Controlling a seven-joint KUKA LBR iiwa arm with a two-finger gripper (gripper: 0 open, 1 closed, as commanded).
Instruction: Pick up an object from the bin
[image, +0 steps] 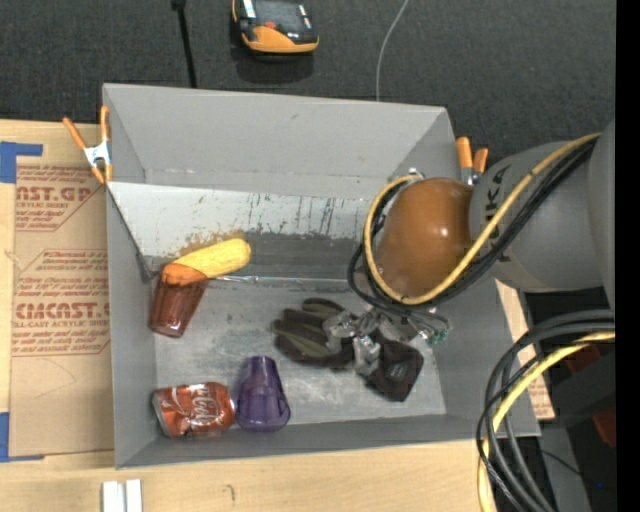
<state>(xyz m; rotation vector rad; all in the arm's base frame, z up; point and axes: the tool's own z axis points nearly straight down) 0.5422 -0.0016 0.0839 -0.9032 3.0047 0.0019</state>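
"Grey metal bin (300, 140), scuffed on the floor and up the far wall. What's lying in it?"

"Five loose things. At the far left, against the foot of the sloping wall, there's a yellow toy corn cob with an orange-looking tip, bumpy and nearly straight. Touching its orange end, just nearer, a reddish-brown see-through cup (175, 305) lies on its side."

"And in the near left corner?"

"A crushed red drinks can (193, 410), dented and shiny, lies flat. Just to its right sits a purple plastic cup (261, 393), tapered and tipped over, touching the can."

"Where's the gripper?"

"To the right of the middle. The gripper (365, 345) is down on a dark brown glove (300, 338), a soft, crumpled thing spread across the floor, with limp finger shapes pointing left and a darker lump to the near right. The arm's rounded orange cover (425, 235), ringed by yellow and black cables, hangs right above it."

"Is it open or closed?"

"I cannot tell, and nothing shows plainly whether the glove is gripped. The glove lies flat on the bin floor."
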